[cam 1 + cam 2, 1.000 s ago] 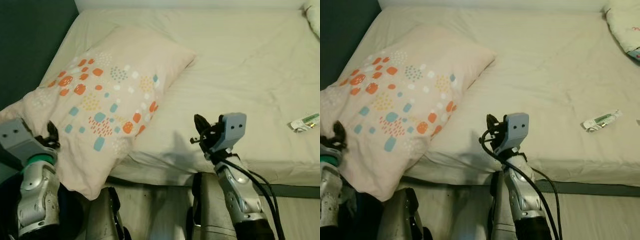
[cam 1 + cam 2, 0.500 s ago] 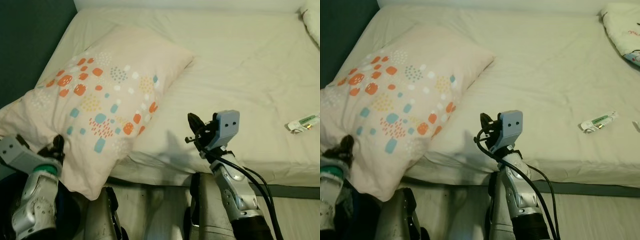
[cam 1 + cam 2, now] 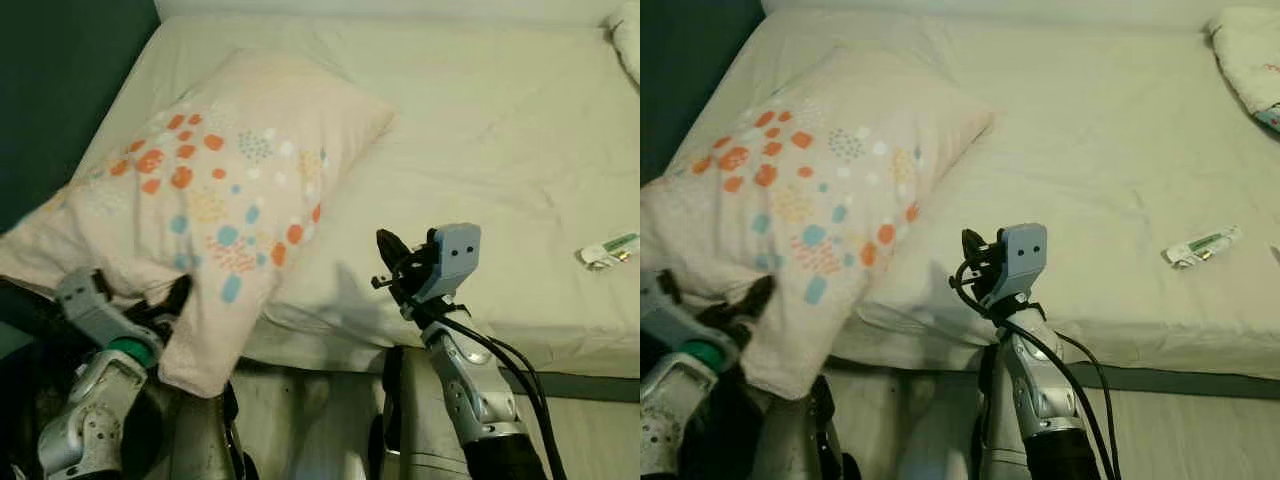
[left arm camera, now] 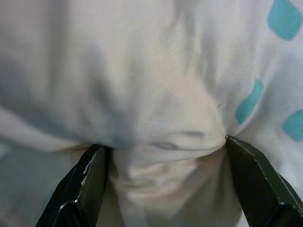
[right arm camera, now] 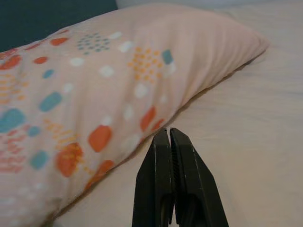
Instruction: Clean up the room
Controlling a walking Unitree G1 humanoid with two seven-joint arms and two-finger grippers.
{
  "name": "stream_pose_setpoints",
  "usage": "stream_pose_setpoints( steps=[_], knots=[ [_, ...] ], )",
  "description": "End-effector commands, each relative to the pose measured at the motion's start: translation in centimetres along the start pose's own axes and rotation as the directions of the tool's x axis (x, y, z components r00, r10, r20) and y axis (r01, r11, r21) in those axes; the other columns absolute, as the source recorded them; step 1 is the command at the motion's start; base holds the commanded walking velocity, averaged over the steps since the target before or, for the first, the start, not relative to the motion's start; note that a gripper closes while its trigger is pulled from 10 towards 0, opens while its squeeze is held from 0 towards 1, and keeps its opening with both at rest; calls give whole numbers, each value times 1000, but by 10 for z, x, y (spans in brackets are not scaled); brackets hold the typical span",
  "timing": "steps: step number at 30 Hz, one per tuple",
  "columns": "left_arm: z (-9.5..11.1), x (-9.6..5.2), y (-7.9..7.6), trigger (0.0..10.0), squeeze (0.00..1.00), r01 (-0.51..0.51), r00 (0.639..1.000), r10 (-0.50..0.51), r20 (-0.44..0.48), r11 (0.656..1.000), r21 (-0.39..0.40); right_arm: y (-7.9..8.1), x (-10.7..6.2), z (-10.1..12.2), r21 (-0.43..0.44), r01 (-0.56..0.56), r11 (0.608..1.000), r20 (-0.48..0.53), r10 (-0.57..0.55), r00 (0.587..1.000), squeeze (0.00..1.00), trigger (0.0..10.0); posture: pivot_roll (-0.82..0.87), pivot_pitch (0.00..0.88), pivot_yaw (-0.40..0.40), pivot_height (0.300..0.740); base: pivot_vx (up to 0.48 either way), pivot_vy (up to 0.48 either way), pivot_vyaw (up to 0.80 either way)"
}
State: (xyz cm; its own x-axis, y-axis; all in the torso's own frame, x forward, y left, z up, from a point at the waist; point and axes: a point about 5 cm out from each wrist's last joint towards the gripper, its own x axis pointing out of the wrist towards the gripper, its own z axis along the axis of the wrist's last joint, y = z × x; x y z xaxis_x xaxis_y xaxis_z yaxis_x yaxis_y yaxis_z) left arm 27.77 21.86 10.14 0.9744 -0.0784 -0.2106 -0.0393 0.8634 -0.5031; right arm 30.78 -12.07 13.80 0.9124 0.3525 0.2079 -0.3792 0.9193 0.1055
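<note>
Pillow [image 3: 215, 190], pale pink with orange, teal and white dots, lies slantwise at 10 o'clock on the bed [image 3: 480, 130]; its near corner hangs off the mattress edge toward 7 o'clock. That corner's underside is hidden, as is whatever lies below it in the shadow.

Left gripper [image 3: 165, 310] sits at 7 o'clock, at the overhanging corner. In the left wrist view a bunched fold of pillow fabric fills the gap between the two black fingers [image 4: 85, 187], which stand wide apart and press in on either side of it. So: a wide grip, cloth pinched. The fingers' lower parts are cut off by the frame edge there.

Right gripper [image 3: 388, 262] is held up near centre, at about 6 o'clock, over the mattress edge, beside the pillow but apart from it. In its wrist view the fingers [image 5: 163, 184] are pressed together with nothing between them.

Small white-and-green tube [image 3: 608, 249] lies on the sheet at 3 o'clock, well apart from both grippers; label too small to read. Another cushion or cloth [image 3: 1245, 60] is cut off at 2 o'clock. Dark wall [image 3: 60, 90] at 9 o'clock. Robot's legs and floor are dim below.
</note>
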Motion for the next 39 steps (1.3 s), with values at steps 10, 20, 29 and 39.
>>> stream_pose_setpoints(
  steps=[10,20,29,39],
  knots=[
    [-13,-2,-98,0,0,562,817,-543,-195,825,58,-3,-5,-3,14,28,999,-15,-28,1000,0,10000,-50,155,70,511,0,0,0],
    [16,14,-173,1020,0,722,691,-716,-98,687,82,-1,-2,-3,20,31,999,-13,-31,999,0,10000,-52,154,75,511,0,0,0],
    [-12,27,-115,10000,0,437,899,-351,-261,726,530,-7,-11,-4,13,71,997,-13,-71,997,0,10000,-76,157,96,511,0,0,0],
    [35,-8,-64,10000,0,122,990,-136,-44,648,752,-11,-14,-5,8,86,996,-21,-86,996,0,10000,-48,168,95,511,0,0,0]
  ],
)
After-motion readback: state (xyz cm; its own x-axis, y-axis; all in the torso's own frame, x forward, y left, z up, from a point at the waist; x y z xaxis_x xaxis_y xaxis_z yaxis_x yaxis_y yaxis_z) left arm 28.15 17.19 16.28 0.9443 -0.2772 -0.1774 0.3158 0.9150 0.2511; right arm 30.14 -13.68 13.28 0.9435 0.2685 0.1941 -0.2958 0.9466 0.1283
